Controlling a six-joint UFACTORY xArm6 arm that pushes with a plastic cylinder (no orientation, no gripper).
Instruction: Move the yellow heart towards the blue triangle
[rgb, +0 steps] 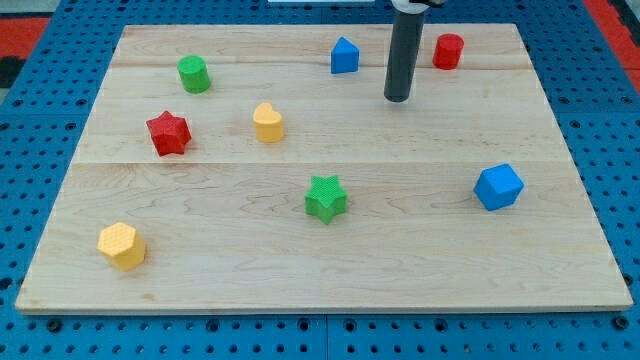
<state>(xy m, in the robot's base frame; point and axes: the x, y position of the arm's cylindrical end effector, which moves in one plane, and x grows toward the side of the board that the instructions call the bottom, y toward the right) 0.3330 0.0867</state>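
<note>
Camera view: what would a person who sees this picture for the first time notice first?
First the dark rod coming down from the view's top, with my tip on the wooden board, between the blue triangle and the red block. Next, the bright blocks scattered around: the yellow heart left of my tip and not touching it, and a green star near the middle.

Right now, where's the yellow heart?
The yellow heart sits left of centre in the view's upper half, right of the red star and below-right of the green cylinder. My tip is off to its right, not touching.
</note>
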